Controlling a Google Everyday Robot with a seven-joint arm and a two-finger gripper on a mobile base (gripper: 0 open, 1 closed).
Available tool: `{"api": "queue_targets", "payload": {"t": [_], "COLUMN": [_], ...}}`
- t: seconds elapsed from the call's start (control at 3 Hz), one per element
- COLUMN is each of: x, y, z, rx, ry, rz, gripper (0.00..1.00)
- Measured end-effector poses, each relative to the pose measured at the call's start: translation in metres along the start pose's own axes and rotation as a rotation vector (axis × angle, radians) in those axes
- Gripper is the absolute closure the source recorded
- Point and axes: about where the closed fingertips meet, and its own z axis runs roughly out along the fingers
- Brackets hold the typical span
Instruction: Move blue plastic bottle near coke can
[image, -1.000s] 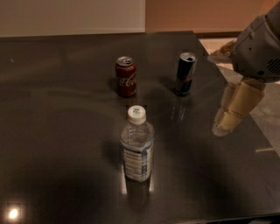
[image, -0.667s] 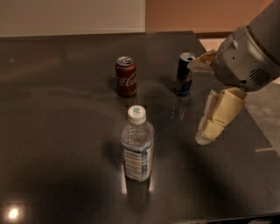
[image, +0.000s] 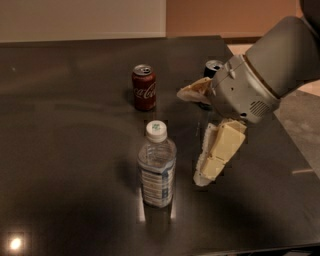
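- blue plastic bottle (image: 157, 167) stands upright on the dark table (image: 60, 150), white cap on; nothing touches it; it stands free because no grasp has been made yet
- relative to the fingers: the bottle is outside the gap, just off the tip of the nearer finger toward the picture's left; near but apart, with a strip of bare table between them; it is closer to the nearer finger than to the farther one
- gripper (image: 191, 136) hangs low over the table beside the bottle; its fingers (image: 220, 150) are spread wide and hold nothing; the opening faces the bottle's side; judged, the spread is there to let the bottle's body pass between the pads
- coke can (image: 144, 87) is upright, beyond the tip of the farther finger and a little to the picture's left of it, not touching; it is well apart from the bottle, so the task is not yet done
- a dark can (image: 213, 65) sits behind the farther finger and the grey wrist housing (image: 255, 80); only its top shows
- judged step: approach before the grasp; the bottle is tall and narrow, so a push from one finger could tip it; the gap should centre on the body before closing
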Motion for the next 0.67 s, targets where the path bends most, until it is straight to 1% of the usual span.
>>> {"api": "queue_targets", "payload": {"t": [0.33,0.67], "x": [-0.017,-0.028], "y": [0.016,0.025], "z": [0.023,0.037], "rx": [-0.069,-0.114], "ry": [-0.053,-0.092], "rz": [-0.053,-0.088], "gripper": [0.0,0.0]}}
